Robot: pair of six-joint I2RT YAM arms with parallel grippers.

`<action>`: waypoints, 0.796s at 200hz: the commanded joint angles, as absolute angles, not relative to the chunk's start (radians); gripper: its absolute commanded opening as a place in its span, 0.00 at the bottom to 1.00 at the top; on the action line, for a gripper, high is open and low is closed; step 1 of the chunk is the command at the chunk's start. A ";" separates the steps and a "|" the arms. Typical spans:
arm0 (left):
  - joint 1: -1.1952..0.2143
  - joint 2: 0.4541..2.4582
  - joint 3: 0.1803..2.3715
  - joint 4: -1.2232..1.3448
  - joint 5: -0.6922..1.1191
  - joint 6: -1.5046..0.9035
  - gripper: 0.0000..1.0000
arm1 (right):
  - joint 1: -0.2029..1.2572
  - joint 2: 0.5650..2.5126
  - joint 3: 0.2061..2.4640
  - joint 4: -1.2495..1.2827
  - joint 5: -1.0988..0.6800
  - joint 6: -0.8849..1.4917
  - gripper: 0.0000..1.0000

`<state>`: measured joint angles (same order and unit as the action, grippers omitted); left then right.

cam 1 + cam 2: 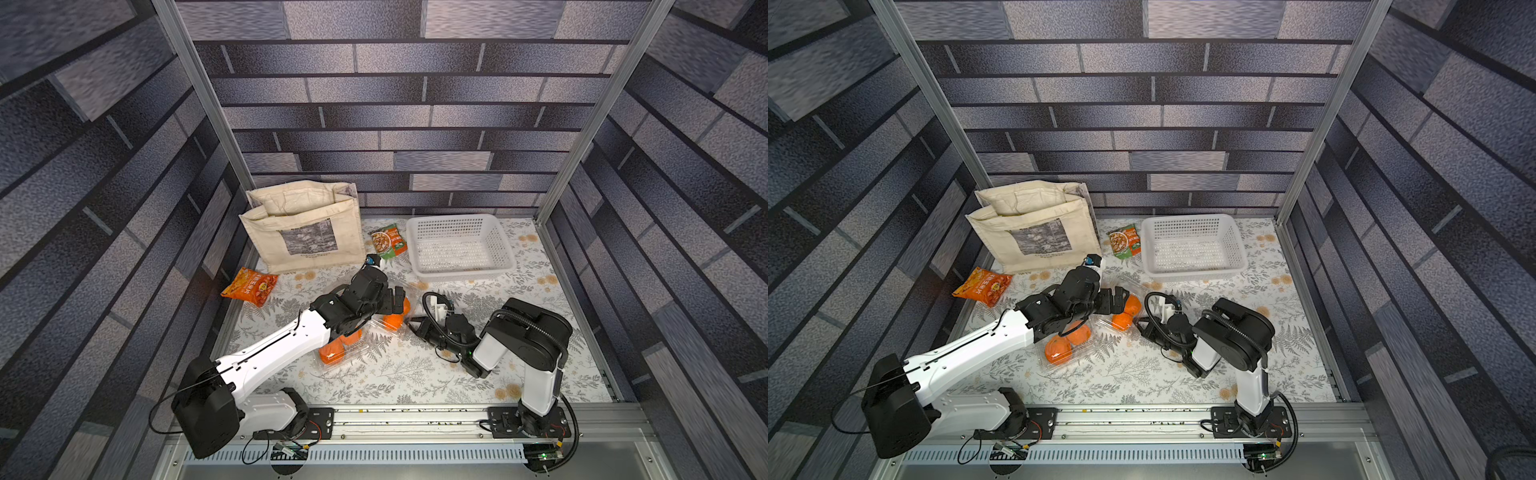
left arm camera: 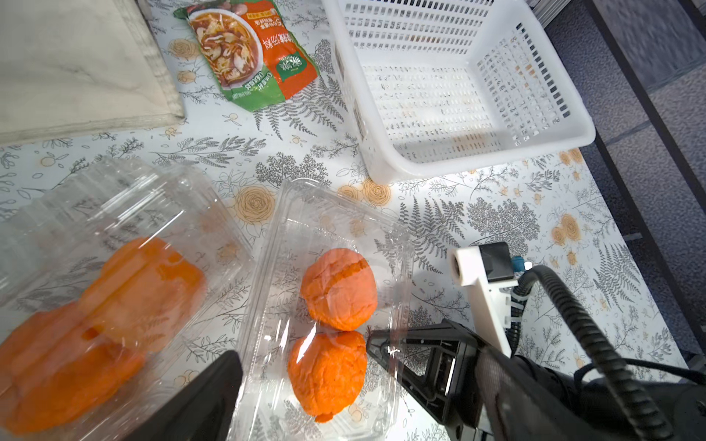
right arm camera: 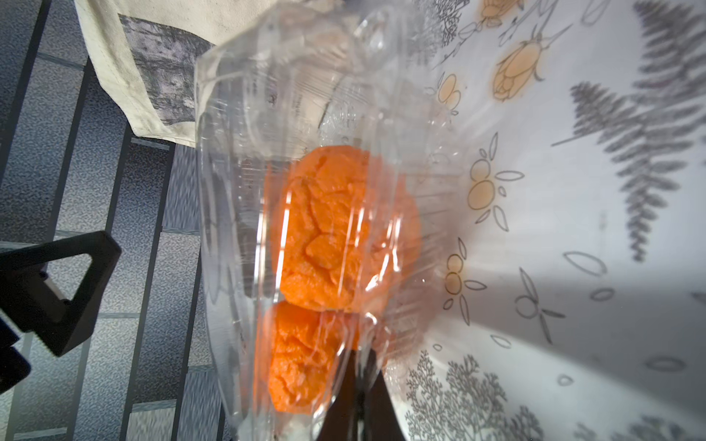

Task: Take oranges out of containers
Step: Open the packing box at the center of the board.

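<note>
Left gripper [image 1: 395,302]: fingers were spread wide and held nothing; it hung over the pinched container.
Left finger [image 2: 214,382]: stood just outside that container's long wall; whether it touched the plastic could not be told.
Right gripper [image 3: 359,397]: fingertips were pressed together on a thin clear edge of the pinched container.
Pinched container [image 2: 336,214]: clear clamshell on the flowered tablecloth [image 1: 415,374], lying between the two grippers, its edge in the right fingertips.
Near orange [image 3: 301,355]: was inside the pinched container, just beside the right fingertips.
Far orange [image 3: 344,229]: was inside the same container, touching the near orange, beyond it from the right fingertips.
Second container [image 2: 114,198]: lay on the outer side of the left finger, away from the right gripper; blurred orange fruit showed through its wall.
White basket [image 1: 459,245]: stood past both sets of fingertips, well apart.
Green packet [image 1: 388,241]: lay beyond the left fingertips, beside the basket.
Cloth bag [image 1: 303,232]: stood beyond the left gripper, apart from it.
</note>
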<state>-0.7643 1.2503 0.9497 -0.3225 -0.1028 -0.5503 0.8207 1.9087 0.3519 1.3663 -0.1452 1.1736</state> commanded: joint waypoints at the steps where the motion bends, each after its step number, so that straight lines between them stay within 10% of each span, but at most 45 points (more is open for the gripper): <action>1: -0.768 1.231 0.956 -0.325 -0.021 -0.508 0.91 | 0.824 1.901 0.369 1.379 -0.166 1.187 0.00; 61: -0.803 1.302 0.870 -0.200 0.147 -0.463 0.65 | 0.820 1.857 0.362 1.327 -0.184 1.181 0.00; 159: -0.873 1.535 1.014 -0.397 -0.035 -0.408 0.69 | 0.821 1.790 0.368 1.247 -0.216 1.127 0.00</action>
